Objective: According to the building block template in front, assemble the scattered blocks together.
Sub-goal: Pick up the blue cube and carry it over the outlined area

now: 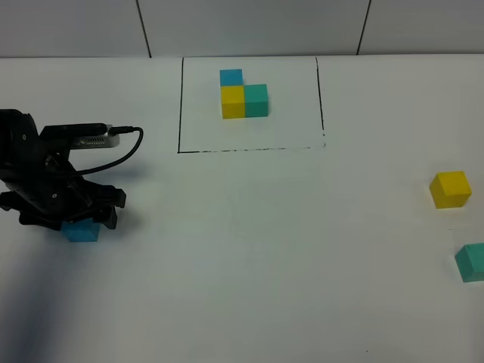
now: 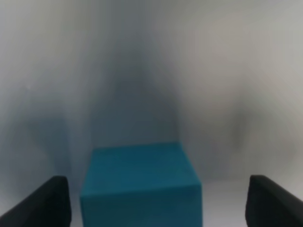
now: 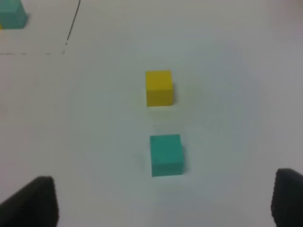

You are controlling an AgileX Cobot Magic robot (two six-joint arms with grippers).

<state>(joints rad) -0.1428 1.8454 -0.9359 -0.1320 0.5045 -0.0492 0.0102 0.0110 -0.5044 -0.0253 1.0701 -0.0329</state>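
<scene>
The template, a blue, yellow and teal-green L-shaped cluster, sits inside a thin black outline at the back centre. The loose blue cube lies at the far left. My left gripper is lowered around it. In the left wrist view the blue cube sits between the fingers, with gaps on both sides. The loose yellow cube and teal-green cube lie at the far right. In the right wrist view my open right gripper is held high, short of and tilted towards, the teal-green cube and the yellow cube.
The white table runs back to a tiled wall. The left arm's cable loops to the right of the arm. A corner of the template's teal-green cube and the outline show in the right wrist view.
</scene>
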